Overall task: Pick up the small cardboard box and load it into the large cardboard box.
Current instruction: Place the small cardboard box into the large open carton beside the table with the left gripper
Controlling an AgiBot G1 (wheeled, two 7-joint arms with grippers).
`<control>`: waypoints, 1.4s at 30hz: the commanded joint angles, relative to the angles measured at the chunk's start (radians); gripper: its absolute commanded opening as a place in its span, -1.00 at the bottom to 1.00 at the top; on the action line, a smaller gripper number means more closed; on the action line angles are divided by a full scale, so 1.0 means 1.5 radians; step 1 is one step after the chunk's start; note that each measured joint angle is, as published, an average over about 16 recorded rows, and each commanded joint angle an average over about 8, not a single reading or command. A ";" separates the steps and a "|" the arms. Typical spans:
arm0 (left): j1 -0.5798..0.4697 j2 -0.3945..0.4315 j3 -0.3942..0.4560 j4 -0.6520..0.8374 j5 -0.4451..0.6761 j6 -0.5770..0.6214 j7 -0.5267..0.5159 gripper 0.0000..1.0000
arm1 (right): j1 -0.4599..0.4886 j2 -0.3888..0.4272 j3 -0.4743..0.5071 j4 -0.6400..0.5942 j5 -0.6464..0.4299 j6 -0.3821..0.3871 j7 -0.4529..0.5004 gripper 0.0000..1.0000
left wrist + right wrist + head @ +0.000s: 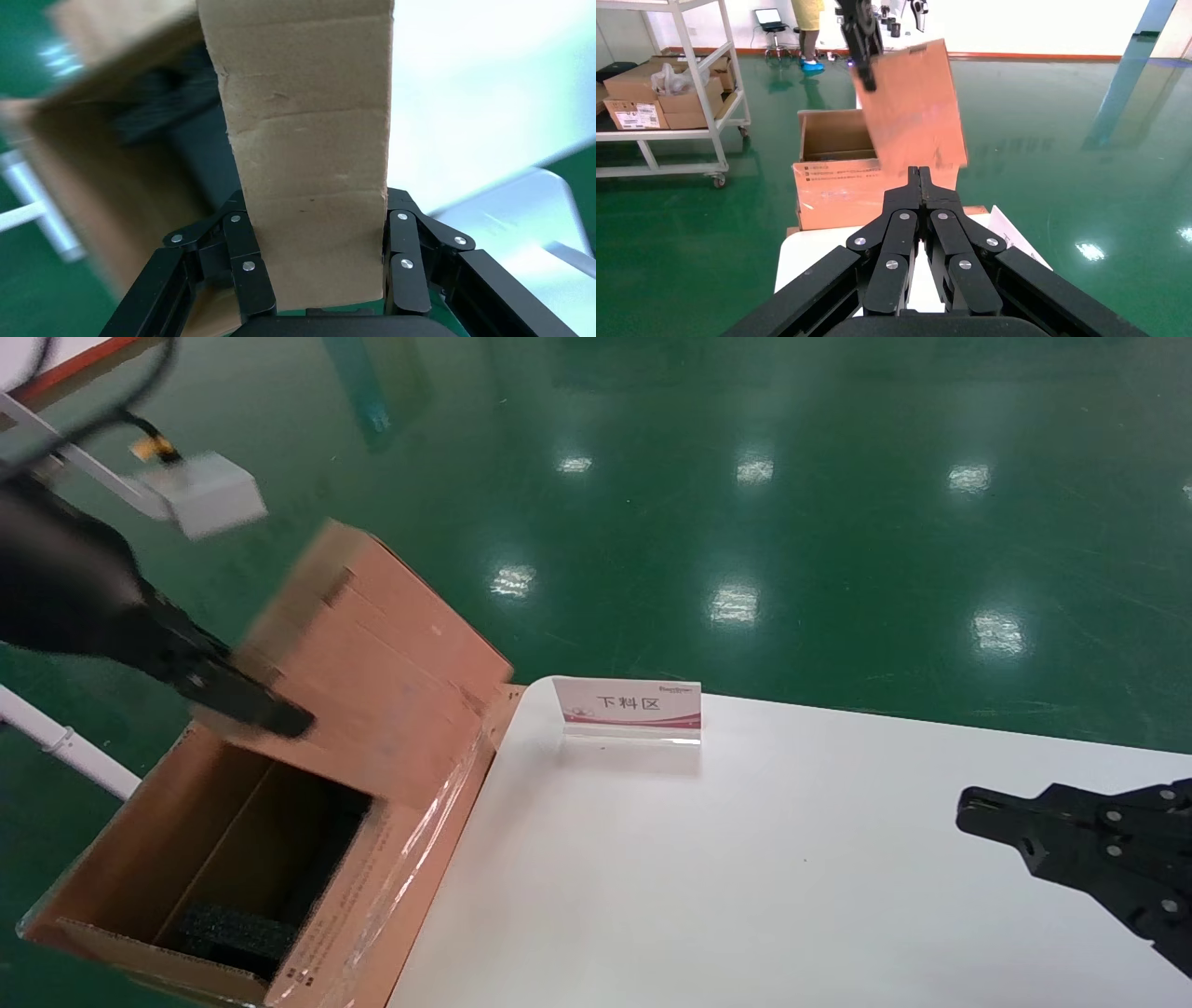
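Table: white smooth table (792, 896) with a rounded corner.
Sign: small clear acrylic sign (629, 708) with red-and-white card, upright near the table's far edge.
Floor: glossy green floor (838, 523).
Shelf: white metal shelf cart (680, 105) carrying brown cartons.

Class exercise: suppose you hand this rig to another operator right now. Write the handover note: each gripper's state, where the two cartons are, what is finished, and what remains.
Left gripper: jaws shut on the small cardboard box, held tilted in the air above the open large cardboard box.
Right gripper: jaws shut, holding nothing, parked over the white table.
Large cardboard box: beside the table's left edge, flaps open, black foam visible inside.
Done: small box picked up and carried over the opening.
Left: lower it inside, release, withdraw the left arm.
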State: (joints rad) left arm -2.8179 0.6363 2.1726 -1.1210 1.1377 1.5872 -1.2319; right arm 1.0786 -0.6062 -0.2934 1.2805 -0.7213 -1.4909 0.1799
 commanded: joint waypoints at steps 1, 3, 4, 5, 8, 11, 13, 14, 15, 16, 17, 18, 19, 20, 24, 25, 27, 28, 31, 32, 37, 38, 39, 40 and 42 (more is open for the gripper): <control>-0.027 0.002 0.019 0.022 0.014 0.002 0.007 -1.00 | 0.000 0.000 0.000 0.000 0.000 0.000 0.000 -1.00; -0.038 0.003 0.035 0.047 0.017 0.003 0.021 -1.00 | 0.000 0.000 0.000 0.000 0.000 0.000 0.000 -1.00; -0.042 0.004 0.044 0.060 0.017 0.003 0.028 -1.00 | 0.000 0.000 0.000 0.000 0.000 0.000 0.000 -1.00; -0.045 0.005 0.051 0.071 0.016 0.004 0.035 -1.00 | 0.000 0.000 0.000 0.000 0.000 0.000 0.000 -1.00; -0.050 0.007 0.074 0.103 0.008 0.005 0.057 -1.00 | 0.000 0.000 0.000 0.000 0.000 0.000 0.000 -1.00; -0.051 0.008 0.100 0.127 -0.009 0.007 0.077 -1.00 | 0.000 0.000 0.000 0.000 0.000 0.000 0.000 -1.00; -0.051 0.010 0.119 0.140 -0.021 0.008 0.089 -1.00 | 0.000 0.000 -0.001 0.000 0.000 0.000 0.000 -1.00; -0.050 0.012 0.131 0.144 -0.026 0.008 0.094 -1.00 | 0.000 0.000 -0.001 0.000 0.000 0.000 0.000 -1.00; -0.049 0.014 0.144 0.149 -0.031 0.009 0.098 -1.00 | 0.000 0.000 -0.001 0.000 0.000 0.000 0.000 -1.00; -0.049 0.017 0.159 0.153 -0.035 0.009 0.102 -1.00 | 0.000 0.000 -0.001 0.000 0.000 0.000 0.000 -1.00; -0.048 0.020 0.174 0.156 -0.038 0.009 0.106 -1.00 | 0.000 0.000 -0.001 0.000 0.000 0.000 0.000 -1.00; -0.047 0.023 0.191 0.159 -0.041 0.009 0.111 -1.00 | 0.000 0.000 -0.001 0.000 0.000 0.000 0.000 -1.00; -0.046 0.026 0.208 0.162 -0.043 0.009 0.115 -1.00 | 0.000 0.000 -0.001 0.000 0.001 0.000 0.000 -1.00; -0.045 0.028 0.225 0.165 -0.045 0.008 0.119 -1.00 | 0.000 0.000 -0.001 0.000 0.001 0.000 0.000 -1.00; -0.039 0.033 0.289 0.182 -0.057 0.005 0.132 -1.00 | 0.000 0.000 -0.001 0.000 0.001 0.000 0.000 -1.00; -0.037 0.033 0.302 0.187 -0.061 0.003 0.135 -1.00 | 0.000 0.000 -0.001 0.000 0.001 0.000 0.000 -1.00; -0.033 0.033 0.324 0.195 -0.069 0.001 0.139 -1.00 | 0.000 0.000 -0.001 0.000 0.001 0.000 -0.001 -1.00; -0.031 0.033 0.333 0.199 -0.073 -0.001 0.141 -1.00 | 0.000 0.000 -0.001 0.000 0.001 0.000 -0.001 -1.00; -0.021 0.031 0.354 0.207 -0.084 -0.007 0.142 -1.00 | 0.000 0.000 -0.001 0.000 0.001 0.001 -0.001 -1.00; -0.018 0.030 0.359 0.209 -0.087 -0.009 0.141 -1.00 | 0.000 0.001 -0.001 0.000 0.001 0.001 -0.001 -1.00; 0.004 0.027 0.373 0.213 -0.092 -0.022 0.136 -1.00 | 0.000 0.001 -0.001 0.000 0.001 0.001 -0.001 -0.13; 0.008 0.027 0.374 0.214 -0.092 -0.025 0.135 -1.00 | 0.000 0.001 -0.001 0.000 0.001 0.001 -0.001 0.12; 0.013 0.026 0.375 0.214 -0.093 -0.029 0.134 -1.00 | 0.000 0.001 -0.002 0.000 0.001 0.001 -0.001 0.37; 0.018 0.025 0.375 0.215 -0.092 -0.032 0.133 -1.00 | 0.000 0.001 -0.002 0.000 0.001 0.001 -0.001 0.62; 0.029 0.024 0.376 0.217 -0.092 -0.039 0.129 -1.00 | 0.000 0.001 -0.002 0.000 0.001 0.001 -0.001 1.00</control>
State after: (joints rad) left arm -2.7711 0.6738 2.7347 -0.7956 0.9977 1.5265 -1.0386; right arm 1.0791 -0.6052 -0.2958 1.2805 -0.7197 -1.4899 0.1787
